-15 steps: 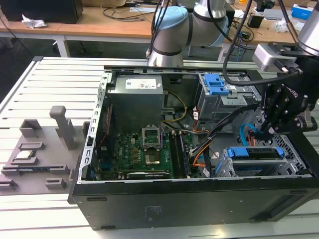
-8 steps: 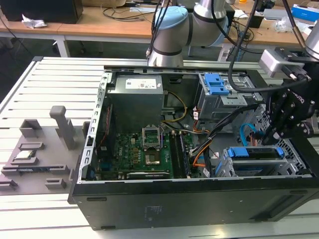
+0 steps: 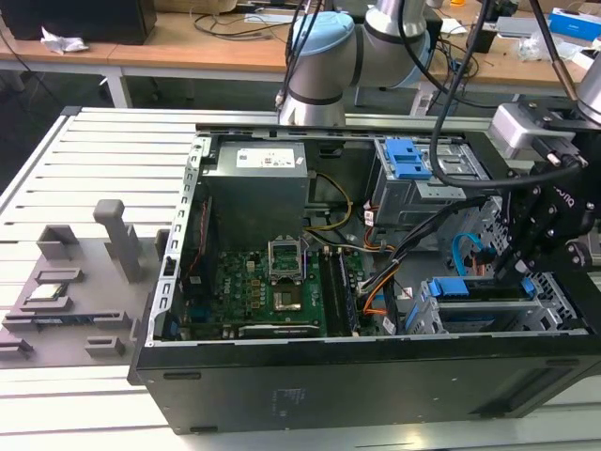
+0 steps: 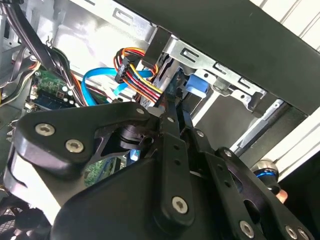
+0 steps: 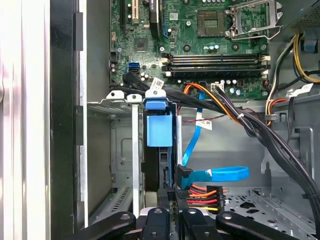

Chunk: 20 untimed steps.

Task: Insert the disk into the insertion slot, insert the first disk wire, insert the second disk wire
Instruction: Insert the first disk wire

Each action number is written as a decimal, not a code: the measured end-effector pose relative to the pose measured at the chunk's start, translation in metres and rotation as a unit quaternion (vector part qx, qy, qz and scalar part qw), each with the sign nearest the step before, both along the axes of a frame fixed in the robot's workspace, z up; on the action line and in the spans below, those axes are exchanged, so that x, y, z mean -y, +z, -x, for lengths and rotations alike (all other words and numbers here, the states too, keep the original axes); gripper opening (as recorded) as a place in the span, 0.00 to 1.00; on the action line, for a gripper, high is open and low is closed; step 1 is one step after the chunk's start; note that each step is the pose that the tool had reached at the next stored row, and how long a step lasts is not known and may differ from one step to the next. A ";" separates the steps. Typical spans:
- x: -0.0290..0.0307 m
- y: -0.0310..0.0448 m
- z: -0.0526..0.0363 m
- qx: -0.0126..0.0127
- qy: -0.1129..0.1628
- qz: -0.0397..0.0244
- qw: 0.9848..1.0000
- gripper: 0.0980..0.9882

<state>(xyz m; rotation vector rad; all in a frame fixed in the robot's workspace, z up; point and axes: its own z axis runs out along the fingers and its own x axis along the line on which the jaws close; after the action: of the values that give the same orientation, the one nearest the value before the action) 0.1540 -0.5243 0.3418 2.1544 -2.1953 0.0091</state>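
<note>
The disk stood on edge inside the insertion slot, its blue carrier frame showing at the bay's open end. In the exterior view this bay lay in the near corner of the computer case, on the exterior view's right.

We found the gripper lowered into that corner. Its fingers were drawn narrow and pinched on the dark plug of the second disk wire, a bunch of red, orange, yellow and black strands, at the disk's end. Just beside it, the first disk wire bent in a loop, and its small dark plug touched the same end of the disk. We could not tell how deep that plug sat.

Farther in, we noted:
- The green motherboard covered the middle of the case floor.
- A grey power supply box filled the far corner on the exterior view's left.
- A taller grey cage with a blue latch stood along the far edge.

The case rested on a slatted worktop. Grey fixture blocks stood near the case's side on the exterior view's left. The arm's base rose beyond the case's far edge.
</note>
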 end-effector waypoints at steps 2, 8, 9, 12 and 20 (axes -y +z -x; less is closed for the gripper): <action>0.0000 -0.0016 0.0001 0.000 0.000 0.000 1.000 0.07; 0.0002 -0.0064 0.0001 0.000 0.000 0.000 1.000 0.07; 0.0002 -0.0064 0.0001 0.000 0.000 0.000 1.000 0.07; 0.0001 -0.0072 0.0001 0.000 0.000 -0.001 1.000 0.09; -0.0026 0.0167 0.0002 0.000 0.000 0.000 1.000 0.14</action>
<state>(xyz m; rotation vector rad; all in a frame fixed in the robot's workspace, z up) 0.1538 -0.5217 0.3585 2.1538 -2.1953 0.0099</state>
